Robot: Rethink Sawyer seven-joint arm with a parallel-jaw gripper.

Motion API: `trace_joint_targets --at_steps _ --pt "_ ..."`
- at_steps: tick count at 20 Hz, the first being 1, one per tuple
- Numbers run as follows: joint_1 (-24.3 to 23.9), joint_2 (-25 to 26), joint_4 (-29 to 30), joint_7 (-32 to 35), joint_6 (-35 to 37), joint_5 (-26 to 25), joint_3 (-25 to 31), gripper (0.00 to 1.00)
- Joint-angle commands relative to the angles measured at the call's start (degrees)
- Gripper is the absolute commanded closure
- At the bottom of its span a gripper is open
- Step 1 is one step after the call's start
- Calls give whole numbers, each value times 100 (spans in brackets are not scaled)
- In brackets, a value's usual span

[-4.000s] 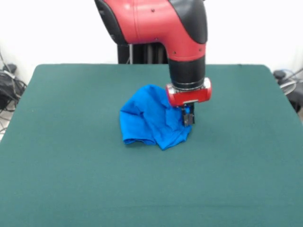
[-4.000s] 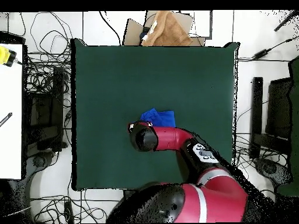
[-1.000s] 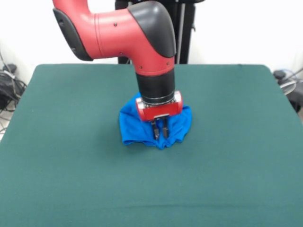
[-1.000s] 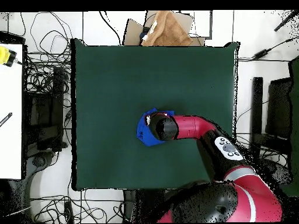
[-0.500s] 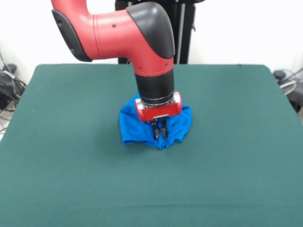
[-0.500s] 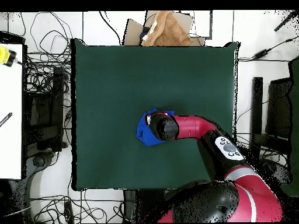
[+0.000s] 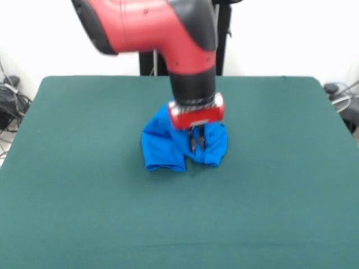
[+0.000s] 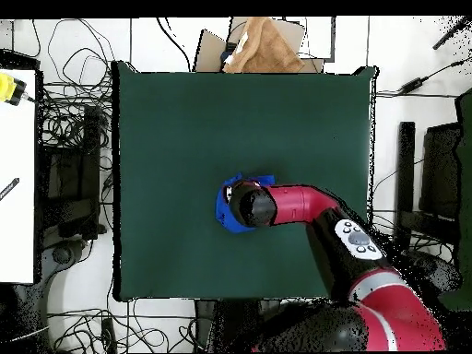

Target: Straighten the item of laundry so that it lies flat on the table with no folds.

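Mid dark green felt table [image 7: 67, 168]: black gripper [image 7: 195, 143] pinches crumpled bright blue cloth T-shirt [image 7: 162, 147]; lift slowly, drag outward to unfold.

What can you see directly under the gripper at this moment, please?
The crumpled blue T-shirt lies under the gripper on the green table. The fingertips sit in its folds, and the arm hides the cloth behind.

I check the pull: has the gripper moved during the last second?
Yes. The gripper moved sideways, low over the table.
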Motion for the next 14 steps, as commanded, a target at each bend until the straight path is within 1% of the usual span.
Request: trace_joint_targets --at_steps 1,3,5,6,11,14 --pt "458 -2486 1539 731 1636 1056 72 100" --pt "671 -2884 1557 778 2017 1305 -58 100" --pt "1004 -3126 1463 982 2356 1450 -247 100" --pt "1164 -3193 1412 1123 2506 1521 -330 100" --pt "1877 -3198 1196 1900 2704 1805 -542 100" --pt "2431 -3373 973 2389 3099 1963 -801 100"
